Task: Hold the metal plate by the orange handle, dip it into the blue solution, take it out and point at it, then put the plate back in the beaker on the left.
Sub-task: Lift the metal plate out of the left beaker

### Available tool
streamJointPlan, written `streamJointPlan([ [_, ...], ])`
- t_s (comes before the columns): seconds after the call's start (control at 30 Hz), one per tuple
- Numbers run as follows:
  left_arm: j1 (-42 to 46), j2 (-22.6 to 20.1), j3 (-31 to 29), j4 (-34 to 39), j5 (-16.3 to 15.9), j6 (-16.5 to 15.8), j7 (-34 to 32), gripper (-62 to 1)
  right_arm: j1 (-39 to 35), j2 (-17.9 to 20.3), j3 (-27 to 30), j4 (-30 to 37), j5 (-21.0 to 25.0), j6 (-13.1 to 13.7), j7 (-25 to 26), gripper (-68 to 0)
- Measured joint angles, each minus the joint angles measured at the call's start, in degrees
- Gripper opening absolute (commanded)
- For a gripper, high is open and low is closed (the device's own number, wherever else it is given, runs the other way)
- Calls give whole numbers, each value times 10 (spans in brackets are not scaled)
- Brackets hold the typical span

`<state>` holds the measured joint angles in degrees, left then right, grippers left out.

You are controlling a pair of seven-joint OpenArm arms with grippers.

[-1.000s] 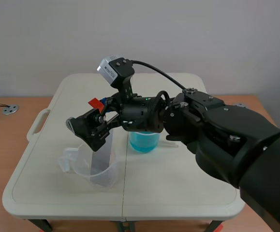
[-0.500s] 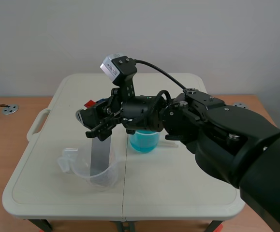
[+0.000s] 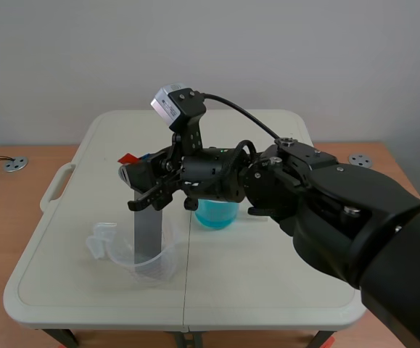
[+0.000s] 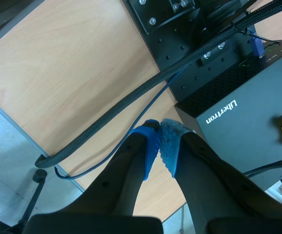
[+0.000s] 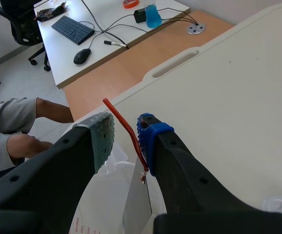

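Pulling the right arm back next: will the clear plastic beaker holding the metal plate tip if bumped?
Probably tippy: the clear plastic beaker looks thin and light, and the stiff-looking grey metal plate rises well above its rim. Its thin orange handle sits inside the closing right gripper, so a sideways brush could lever it over.

The metal plate (image 3: 149, 233) looks matt, the plastic beaker (image 3: 106, 245) clear and glossy.

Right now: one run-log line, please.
metal plate standing in clear beaker | right gripper closing, orange handle between fingers | left gripper shut, empty
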<state>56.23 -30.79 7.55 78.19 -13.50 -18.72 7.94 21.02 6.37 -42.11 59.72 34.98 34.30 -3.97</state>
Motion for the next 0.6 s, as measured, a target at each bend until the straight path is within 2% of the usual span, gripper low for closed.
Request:
streamJointPlan([
  [0.17, 0, 0, 0, 0, 0, 0, 0, -564, 0, 0, 0, 0, 0, 27, 0, -627],
  [0.3, 0, 0, 0, 0, 0, 0, 0, -564, 0, 0, 0, 0, 0, 31, 7, -663],
  [0.47, 0, 0, 0, 0, 0, 0, 0, -564, 0, 0, 0, 0, 0, 77, 7, -662],
  [0.6, 0, 0, 0, 0, 0, 0, 0, -564, 0, 0, 0, 0, -3, 77, 7, -662],
])
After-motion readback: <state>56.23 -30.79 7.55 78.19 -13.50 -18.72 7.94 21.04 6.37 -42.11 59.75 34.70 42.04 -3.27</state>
